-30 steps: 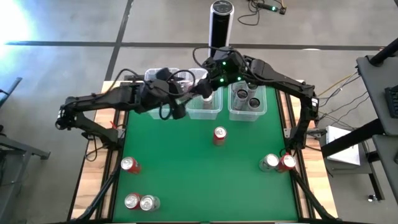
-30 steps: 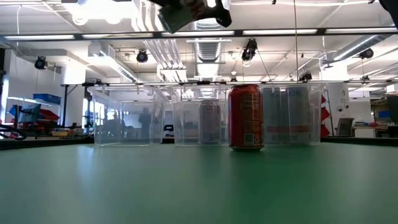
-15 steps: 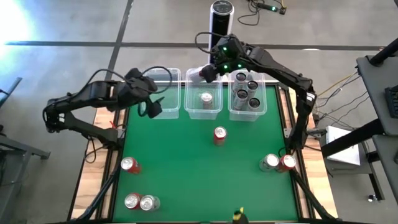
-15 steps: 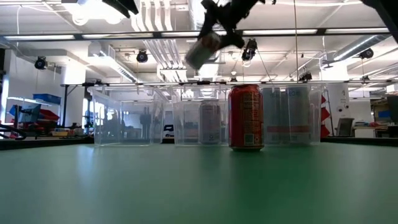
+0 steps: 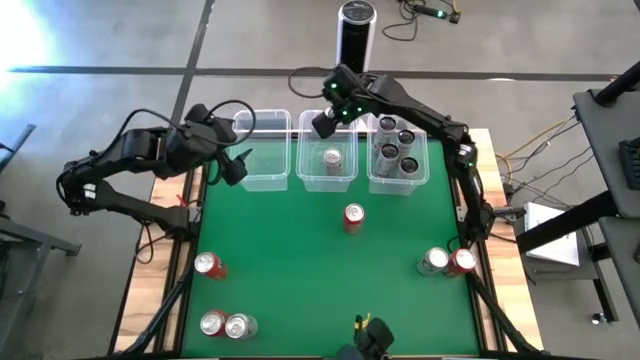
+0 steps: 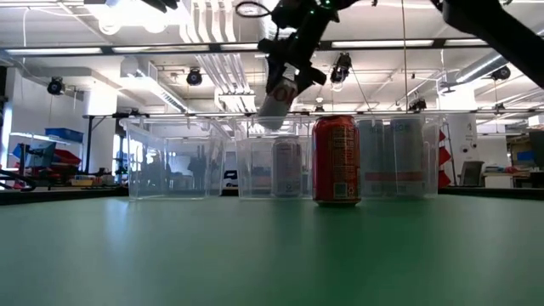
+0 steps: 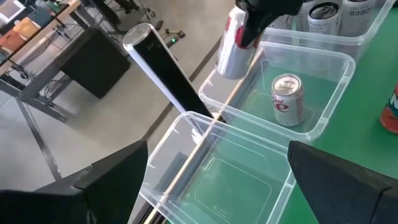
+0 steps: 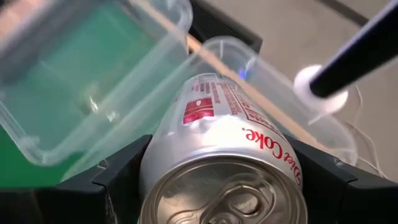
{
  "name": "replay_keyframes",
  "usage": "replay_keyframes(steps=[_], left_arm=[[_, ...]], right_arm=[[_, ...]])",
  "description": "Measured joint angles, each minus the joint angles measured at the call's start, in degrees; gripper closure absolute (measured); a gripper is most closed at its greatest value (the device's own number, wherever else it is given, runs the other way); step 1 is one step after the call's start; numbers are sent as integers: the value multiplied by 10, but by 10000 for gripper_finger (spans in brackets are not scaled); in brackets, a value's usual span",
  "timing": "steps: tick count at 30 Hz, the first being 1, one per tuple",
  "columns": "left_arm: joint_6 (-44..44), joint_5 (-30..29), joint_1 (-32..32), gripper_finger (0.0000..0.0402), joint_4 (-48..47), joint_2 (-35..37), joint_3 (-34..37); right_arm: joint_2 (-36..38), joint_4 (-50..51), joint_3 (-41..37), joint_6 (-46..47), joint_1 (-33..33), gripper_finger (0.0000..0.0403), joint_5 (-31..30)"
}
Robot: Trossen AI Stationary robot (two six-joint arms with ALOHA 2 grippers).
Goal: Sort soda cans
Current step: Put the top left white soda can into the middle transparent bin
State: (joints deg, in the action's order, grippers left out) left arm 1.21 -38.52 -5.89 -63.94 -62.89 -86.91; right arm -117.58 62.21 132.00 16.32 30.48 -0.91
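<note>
- Risk, as I judge it: the silver can (image 8: 224,155) hangs tilted over the far rim of the middle tub (image 5: 326,180), so if it is released there it could strike the rim and fall behind the table, or land in the wrong tub
- A second risk: one silver can (image 7: 288,99) already stands in that middle tub, and a dropped can might knock it over or settle on top of it
- The right gripper (image 5: 324,122) is clenched on the silver can, its two fingers on either side of the body in the right wrist view; the can's top faces that camera
- The right arm is stretched far across the table toward the far left, its wrist above the far edge of the middle tub, near the tall black post (image 5: 355,32)
- In the low view the bottom of the held can is about level with the rims of the tubs, well clear of the red can (image 6: 337,161) standing in front of them
- The left gripper (image 5: 234,165) waits by the left tub (image 5: 262,178), which looks empty; its fingers are spread and hold nothing
- Silver cans (image 5: 396,148) fill the right tub; other cans stand loose on the green mat (image 5: 300,270), near left and near right
</note>
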Motion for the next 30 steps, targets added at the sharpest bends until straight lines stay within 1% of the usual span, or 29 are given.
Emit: replay_keyframes(steps=[1,2,6,9,16,19,25,30], left_arm=[[-3,0,0,31,1,0,0],[-6,0,0,31,3,0,0],[-9,0,0,31,16,-2,0],[-9,0,0,31,26,-7,0],[-21,0,0,31,70,-25,0],[-26,0,-2,31,82,-35,0],[-28,0,-2,31,102,-46,0],[-29,0,-3,31,117,-33,1]], right_arm=[[-15,23,24,-1,-1,108,0],[-25,35,31,-2,0,108,0],[-22,41,-3,-8,5,108,-5],[-23,41,-4,-29,8,108,-14],[-27,26,-4,-73,3,108,-6],[-26,12,-10,-94,4,108,-20],[-26,6,-45,-99,4,108,-31],[-26,-47,-93,-85,5,107,-46]])
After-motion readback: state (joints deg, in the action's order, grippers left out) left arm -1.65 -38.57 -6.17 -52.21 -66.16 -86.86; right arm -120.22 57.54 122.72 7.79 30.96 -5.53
